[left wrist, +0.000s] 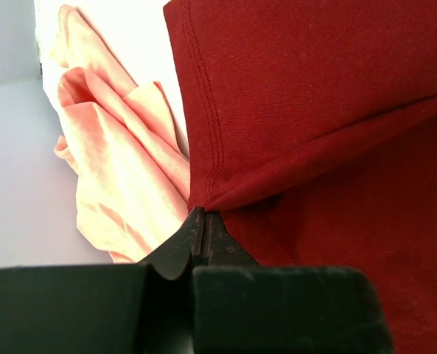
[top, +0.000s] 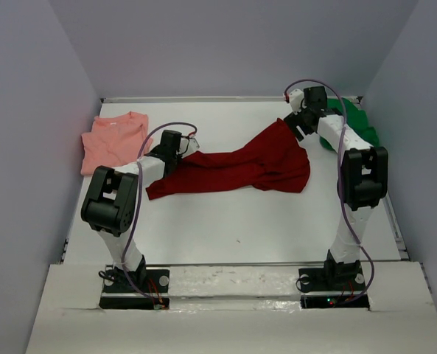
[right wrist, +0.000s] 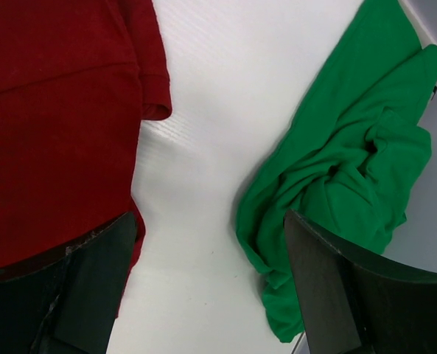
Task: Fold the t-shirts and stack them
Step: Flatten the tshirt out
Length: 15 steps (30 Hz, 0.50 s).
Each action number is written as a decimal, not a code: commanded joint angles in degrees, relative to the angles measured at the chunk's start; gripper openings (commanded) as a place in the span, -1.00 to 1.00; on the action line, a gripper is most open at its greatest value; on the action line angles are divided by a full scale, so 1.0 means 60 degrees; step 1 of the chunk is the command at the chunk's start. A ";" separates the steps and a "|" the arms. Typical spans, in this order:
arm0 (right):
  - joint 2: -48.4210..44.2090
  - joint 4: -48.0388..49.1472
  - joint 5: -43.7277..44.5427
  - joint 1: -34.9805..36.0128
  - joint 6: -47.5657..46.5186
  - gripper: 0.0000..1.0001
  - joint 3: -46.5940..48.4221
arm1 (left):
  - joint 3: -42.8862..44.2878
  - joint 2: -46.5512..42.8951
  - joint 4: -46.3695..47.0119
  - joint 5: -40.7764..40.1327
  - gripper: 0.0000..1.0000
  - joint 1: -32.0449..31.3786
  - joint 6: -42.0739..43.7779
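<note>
The dark red t-shirt (top: 240, 166) lies stretched across the middle of the white table. My left gripper (top: 189, 147) is shut on its left hemmed corner; in the left wrist view the red cloth (left wrist: 314, 110) meets the closed tips (left wrist: 202, 220). The salmon pink t-shirt (top: 115, 140) lies crumpled at the back left, just beyond that gripper (left wrist: 122, 169). My right gripper (top: 297, 122) hangs open over bare table (right wrist: 211, 221), with the red shirt's sleeve (right wrist: 56, 110) to its left and the bunched bright green t-shirt (right wrist: 351, 162) to its right (top: 359, 125).
Grey walls close in the table (top: 233, 228) at the back, left and right. The green shirt lies against the right edge and the pink one against the left wall. The arm bases stand at the near edge.
</note>
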 commanded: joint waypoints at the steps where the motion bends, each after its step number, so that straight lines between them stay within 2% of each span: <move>1: -0.0415 0.0311 -0.0012 -0.0074 -0.0095 0.71 -0.0111 | 0.0151 -0.0070 0.0290 -0.0372 -1.00 0.0001 -0.0145; 9: -0.0679 -0.0302 -0.0641 -0.0074 -0.0036 0.71 -0.0477 | 0.0356 -0.0246 0.0040 -0.0342 -1.00 -0.0028 -0.0379; 15: -0.0446 -0.0435 -0.1446 -0.0074 0.0344 0.62 -0.0551 | 0.0312 -0.0231 -0.0018 -0.0591 -1.00 -0.0131 -0.0438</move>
